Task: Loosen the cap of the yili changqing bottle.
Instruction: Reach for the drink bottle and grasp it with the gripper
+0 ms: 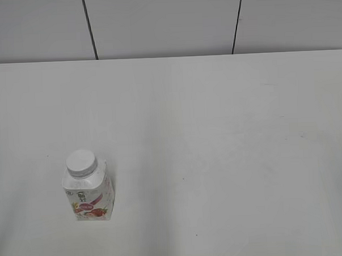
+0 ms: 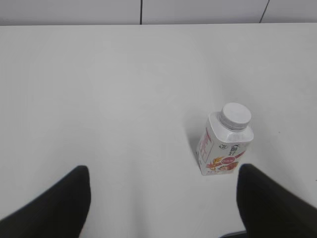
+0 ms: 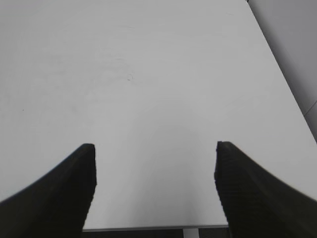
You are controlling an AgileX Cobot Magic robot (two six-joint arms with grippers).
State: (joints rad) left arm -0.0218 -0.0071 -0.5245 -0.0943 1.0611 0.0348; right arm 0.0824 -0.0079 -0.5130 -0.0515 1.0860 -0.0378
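both pincers are spread wide and hold nothing. left gripper [image 2: 163, 171] shows in its wrist view as two dark fingers [image 2: 59, 203] low in the frame, far apart, with bare white table [image 2: 99, 89] between them. just ahead of its right-hand finger, nearly level with that fingertip and a little inward of it, stands the yili changqing bottle [image 2: 225, 148]. it is upright on the tabletop, a small white squarish bottle with sloped shoulders, and the label with red strawberries and pink print faces back toward the pincer. no finger touches it; a strip of table shows between the bottle's foot and the nearest fingertip. on top sits the cap [image 2: 236, 115], white and round, seated on the neck, with a faint ribbed rim. beyond the bottle the table runs on, white and plain, to its far edge, and past that rises a pale wall [image 2: 74, 10] with dark vertical seams.

right gripper [image 3: 154, 146] is the same story in its own view: two dark textured fingers [image 3: 247, 188] well apart, only tabletop between and ahead of them, the table's right edge slanting off beyond.

from the exterior view neither arm shows. the bottle stands alone toward the near left of the table, cap up, its shadow falling beside it.
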